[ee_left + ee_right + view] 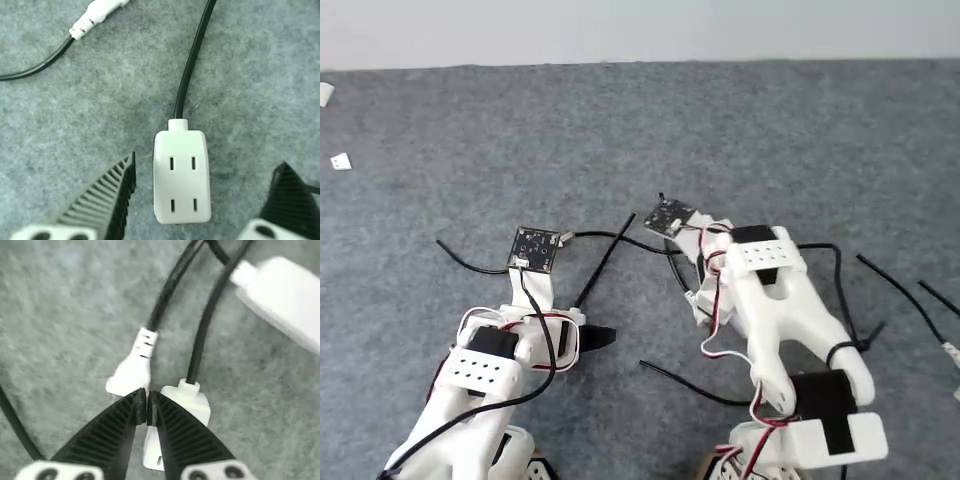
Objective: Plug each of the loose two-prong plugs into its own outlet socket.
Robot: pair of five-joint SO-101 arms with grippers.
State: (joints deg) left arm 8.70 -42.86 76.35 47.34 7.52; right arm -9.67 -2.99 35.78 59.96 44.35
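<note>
The grey fuzzy worktop (620,130) looks like soft carpet. Thin black cords (605,257) curl over it around the two white arms. There is lots of bare grey room toward the far edge.

Under the left arm lies a smooth white plastic outlet block (181,175) with round corners. It lies flat, and its four little slots face up, two and two. A round black cable (193,55) comes out of one end. The left claw (207,161) is wide open. Its black ridged fingers (107,197) stand one on each side of the block and do not touch it. A slim white plug end (97,12) lies well apart from the block.

The right claw (145,399) is squeezed tight, and I see nothing between its tips. The tips sit over the gap between a small white two-prong plug (131,374) and another white cord end (186,399). These two lie side by side. I cannot tell if the tips touch them. A big blurry white block (285,295) lies near.
</note>
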